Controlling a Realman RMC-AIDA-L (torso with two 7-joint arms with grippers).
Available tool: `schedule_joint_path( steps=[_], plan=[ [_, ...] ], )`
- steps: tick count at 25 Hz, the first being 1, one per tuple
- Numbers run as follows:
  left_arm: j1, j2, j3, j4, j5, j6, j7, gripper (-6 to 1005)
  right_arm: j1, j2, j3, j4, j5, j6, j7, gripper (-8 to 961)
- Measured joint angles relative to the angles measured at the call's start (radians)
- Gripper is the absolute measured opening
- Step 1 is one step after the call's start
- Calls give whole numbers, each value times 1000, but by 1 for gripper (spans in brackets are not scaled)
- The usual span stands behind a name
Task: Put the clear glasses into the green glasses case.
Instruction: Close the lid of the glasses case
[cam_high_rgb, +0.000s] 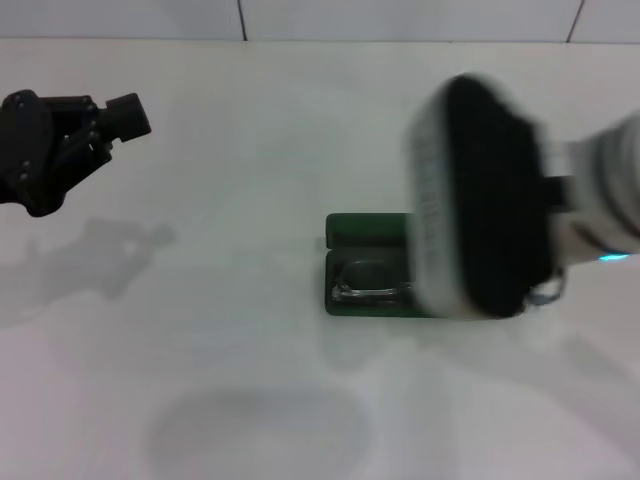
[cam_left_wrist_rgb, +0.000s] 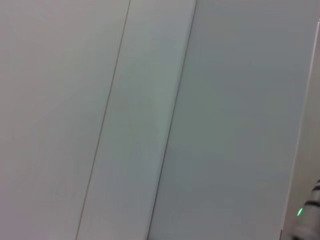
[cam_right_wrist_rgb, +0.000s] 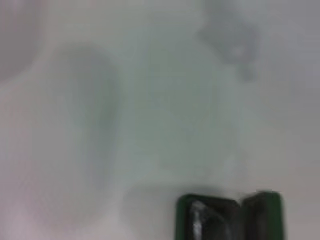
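The green glasses case (cam_high_rgb: 365, 265) lies open on the white table (cam_high_rgb: 250, 200), about midway between the table's near and far edges and a little toward its right side, with its lid folded back toward the far edge. The clear glasses (cam_high_rgb: 372, 283) rest inside the case's dark lower half, their faint frame showing as pale glints against the lining. The right hand (cam_high_rgb: 480, 200) hangs above the right part of the case and covers that end of it in the head view; its fingers are out of sight there, so whether they are apart or together cannot be told. In the right wrist view the open case (cam_right_wrist_rgb: 230, 217) shows with the glasses (cam_right_wrist_rgb: 197, 222) as a light streak in one half. The left hand (cam_high_rgb: 110, 125) is raised near the table's far left corner, well apart from the case, with its dark fingers (cam_high_rgb: 128, 115) together and holding nothing.
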Motion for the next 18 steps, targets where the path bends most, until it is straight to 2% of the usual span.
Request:
schedule_joint_path(
  steps=[2, 5, 8, 10, 12, 15, 18],
  plan=[
    [10, -1, 0, 0, -1, 0, 2, 66, -84, 2, 69, -59, 23, 17, -36, 144],
    [28, -4, 0, -1, 2, 0, 3, 66, -180, 4, 190, -67, 131, 76, -95, 153],
    [12, -10, 1, -9, 13, -4, 5, 66, -283, 2, 386, -62, 367, 80, -182, 161],
    [-33, -25, 2, -17, 30, -12, 4, 66, -330, 3, 546, -36, 572, 31, -257, 167],
    [-54, -31, 1, -21, 31, -15, 1, 66, -354, 1, 722, 51, 833, -46, -346, 172],
    [-93, -44, 1, -34, 32, -31, -3, 66, -350, -4, 998, 280, 1181, -197, -470, 180],
    [-153, -64, 7, -59, 45, -67, -5, 67, -314, -5, 1276, 514, 1377, -377, -540, 189]
  ],
)
